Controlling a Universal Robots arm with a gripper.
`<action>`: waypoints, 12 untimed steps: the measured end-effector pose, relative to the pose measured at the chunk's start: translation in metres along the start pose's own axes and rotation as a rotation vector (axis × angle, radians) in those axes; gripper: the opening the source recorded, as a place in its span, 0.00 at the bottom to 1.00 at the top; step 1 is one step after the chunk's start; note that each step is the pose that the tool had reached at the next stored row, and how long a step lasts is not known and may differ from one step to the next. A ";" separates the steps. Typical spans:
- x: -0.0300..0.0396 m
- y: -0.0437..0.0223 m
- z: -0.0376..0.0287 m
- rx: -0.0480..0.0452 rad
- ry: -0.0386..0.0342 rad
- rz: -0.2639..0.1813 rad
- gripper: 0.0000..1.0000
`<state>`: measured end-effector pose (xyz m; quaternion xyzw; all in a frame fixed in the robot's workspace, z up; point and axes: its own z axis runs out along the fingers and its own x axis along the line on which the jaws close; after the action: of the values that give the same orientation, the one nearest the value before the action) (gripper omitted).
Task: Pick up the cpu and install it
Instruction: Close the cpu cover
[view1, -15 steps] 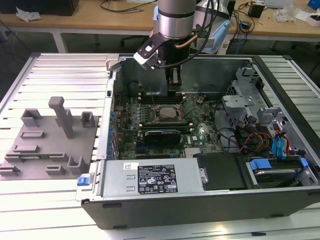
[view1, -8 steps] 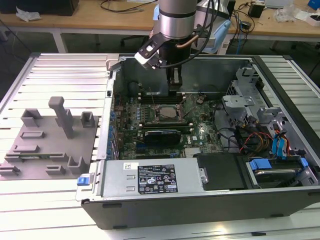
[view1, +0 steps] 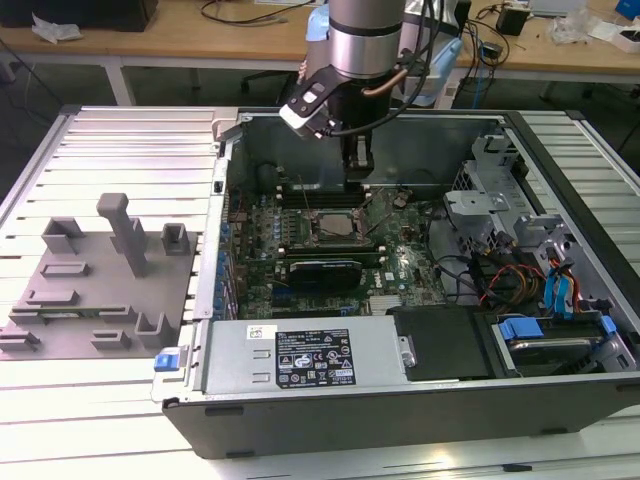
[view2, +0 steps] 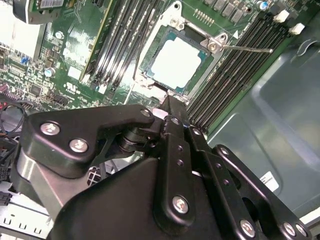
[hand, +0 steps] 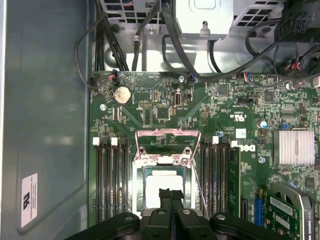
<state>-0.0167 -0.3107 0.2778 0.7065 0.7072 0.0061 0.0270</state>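
Note:
The cpu (view2: 177, 62), a small square chip with a silvery-white top, lies flat in the socket on the green motherboard (hand: 250, 115) inside the open computer case (view1: 400, 420). It also shows in the first wrist view (hand: 155, 189) and in the exterior view (view1: 337, 228). The socket's metal load frame (hand: 167, 134) stands swung up and its thin lever (view2: 245, 48) is free. My gripper (hand: 171, 194) hangs just above the chip, toward the case's back wall, with its black fingers (view2: 169, 107) pressed together and nothing between them. In the exterior view the gripper (view1: 358, 166) sits over the socket.
Memory slots (hand: 110, 180) flank the socket on both sides. A finned heatsink (hand: 295, 146) and black cables (hand: 175, 45) lie nearby. A power supply (view1: 300, 355) fills the case's front, drive cages (view1: 500, 210) the exterior view's right. A grey fixture (view1: 90, 290) sits outside, at its left.

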 end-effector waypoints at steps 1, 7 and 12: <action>0.0000 0.0012 0.0001 0.0000 0.0000 0.000 0.11; 0.0000 0.0083 0.0004 0.0000 0.0000 0.000 0.11; 0.0000 0.0144 0.0007 0.0000 0.0000 0.000 0.11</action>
<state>-0.0023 -0.3107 0.2778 0.7065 0.7071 0.0062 0.0270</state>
